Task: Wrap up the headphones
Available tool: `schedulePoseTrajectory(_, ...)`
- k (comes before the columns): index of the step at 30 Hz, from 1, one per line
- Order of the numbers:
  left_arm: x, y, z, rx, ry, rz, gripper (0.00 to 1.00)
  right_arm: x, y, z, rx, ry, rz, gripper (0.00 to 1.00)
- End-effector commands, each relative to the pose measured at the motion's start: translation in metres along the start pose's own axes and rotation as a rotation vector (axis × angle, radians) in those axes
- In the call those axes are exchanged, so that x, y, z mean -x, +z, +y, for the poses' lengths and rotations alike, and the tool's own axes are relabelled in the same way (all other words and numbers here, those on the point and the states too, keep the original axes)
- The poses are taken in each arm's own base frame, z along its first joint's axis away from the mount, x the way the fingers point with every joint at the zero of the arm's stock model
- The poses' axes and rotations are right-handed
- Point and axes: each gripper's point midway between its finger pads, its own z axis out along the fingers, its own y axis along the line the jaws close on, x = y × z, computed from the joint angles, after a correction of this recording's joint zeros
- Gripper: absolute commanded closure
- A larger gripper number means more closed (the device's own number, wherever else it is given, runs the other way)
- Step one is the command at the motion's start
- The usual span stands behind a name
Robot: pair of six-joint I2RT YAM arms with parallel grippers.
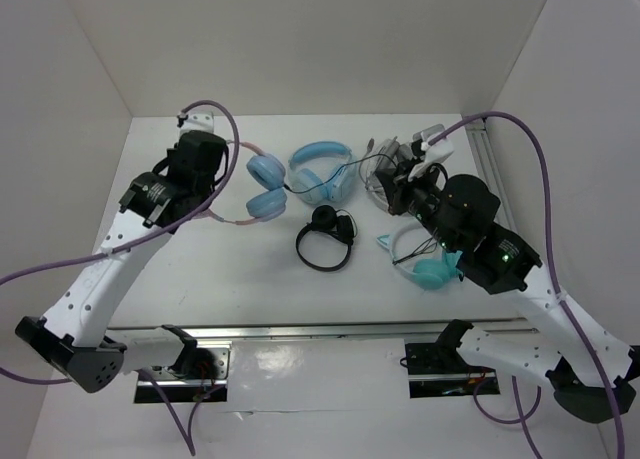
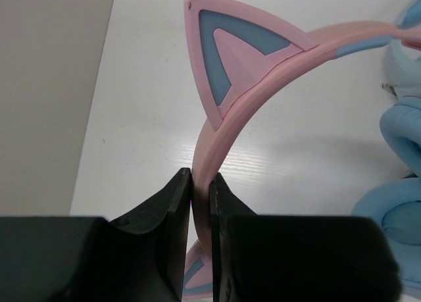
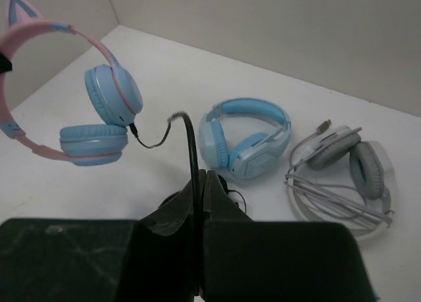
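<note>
Your left fingers [image 2: 172,200] clamped on pink headband [image 2: 217,137] of headphones [image 1: 265,204], held above back-left of bench [image 1: 200,269]. Right fingers [image 3: 172,208] pinch black cable [image 3: 191,134]; cable runs rightward from ear cups [image 3: 112,95] toward them.

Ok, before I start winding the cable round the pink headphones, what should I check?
1. The left gripper clamps the pink headband: ok.
2. The right gripper pinches the black cable: ok.
3. The cable is plugged into the light blue ear cup: ok.
4. The cable runs clear of the all-blue pair: cannot tell.
5. Free cable length behind the right gripper: cannot tell, hidden.
</note>
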Motion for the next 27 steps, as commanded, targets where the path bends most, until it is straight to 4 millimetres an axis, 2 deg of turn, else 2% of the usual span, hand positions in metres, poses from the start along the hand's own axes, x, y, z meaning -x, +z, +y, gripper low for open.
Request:
schedulePoseTrajectory(1, 0.046, -0.022, -0.012, -0.067, -0.009, -0.191, 1.0, -0.015, -0.011, 0.003, 0.038, -0.104, 0.126, 1.0)
schedulePoseTrajectory(4, 0.033, -0.028, -0.037, -0.137, 0.099, -0.161, 1.0, -0.008, -0.018, 0.02, 0.122, -0.135, 0.12, 1.0)
schedulePoseTrajectory(5, 0.026, -0.031, -0.042, -0.16, 0.143, -0.145, 1.0, -0.012, -0.019, 0.023, 0.146, -0.15, 0.135, 1.0)
schedulePoseTrajectory(9, 0.002, -0.046, -0.08, -0.263, 0.3, -0.114, 1.0, -0.014, -0.03, 0.058, 0.366, -0.229, 0.131, 1.0)
schedulePoseTrajectory(10, -0.003, -0.049, -0.087, -0.274, 0.346, -0.111, 1.0, -0.016, -0.037, 0.075, 0.478, -0.236, 0.128, 1.0)
schedulePoseTrajectory(11, -0.012, -0.056, -0.102, -0.313, 0.402, -0.114, 1.0, -0.019, -0.038, 0.082, 0.526, -0.244, 0.125, 1.0)
schedulePoseTrajectory(13, -0.022, -0.062, -0.117, -0.357, 0.452, -0.11, 1.0, -0.022, -0.045, 0.099, 0.632, -0.248, 0.128, 1.0)
schedulePoseTrajectory(14, -0.028, -0.068, -0.129, -0.396, 0.479, -0.108, 1.0, -0.022, -0.047, 0.101, 0.649, -0.255, 0.125, 1.0)
schedulePoseTrajectory(17, -0.041, -0.077, -0.147, -0.458, 0.537, -0.114, 1.0, -0.025, -0.048, 0.106, 0.683, -0.252, 0.134, 1.0)
schedulePoseTrajectory(19, -0.046, -0.079, -0.149, -0.46, 0.568, -0.12, 1.0, -0.022, -0.054, 0.109, 0.714, -0.259, 0.117, 1.0)
schedulePoseTrajectory(21, -0.052, -0.087, -0.161, -0.51, 0.599, -0.138, 1.0, -0.015, -0.058, 0.11, 0.723, -0.257, 0.09, 1.0)
schedulePoseTrajectory(23, -0.069, -0.095, -0.173, -0.584, 0.661, -0.121, 1.0, -0.008, -0.055, 0.102, 0.667, -0.261, 0.065, 1.0)
schedulePoseTrajectory(25, -0.075, -0.113, -0.183, -0.678, 0.683, -0.134, 1.0, 0.001, -0.05, 0.094, 0.609, -0.263, 0.033, 1.0)
schedulePoseTrajectory(27, -0.086, -0.129, -0.191, -0.788, 0.689, -0.125, 1.0, -0.001, -0.042, 0.082, 0.53, -0.266, 0.028, 1.0)
